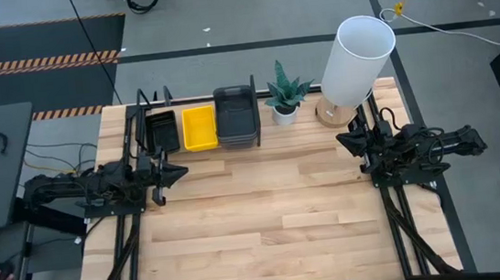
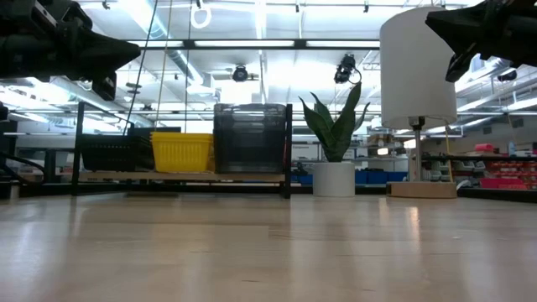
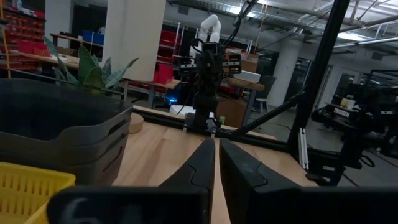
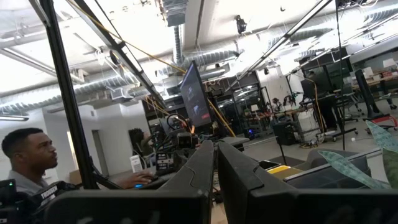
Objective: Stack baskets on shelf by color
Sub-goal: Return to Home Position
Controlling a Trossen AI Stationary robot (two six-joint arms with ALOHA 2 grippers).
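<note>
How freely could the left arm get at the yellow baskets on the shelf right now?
Probably yes, freely: the left gripper sits just in front of the shelf, with only bare table between it and the yellow baskets.

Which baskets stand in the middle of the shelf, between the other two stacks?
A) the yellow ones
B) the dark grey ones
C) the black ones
A: from above, the yellow baskets sit on the shelf between the black baskets and the dark grey baskets.
</note>
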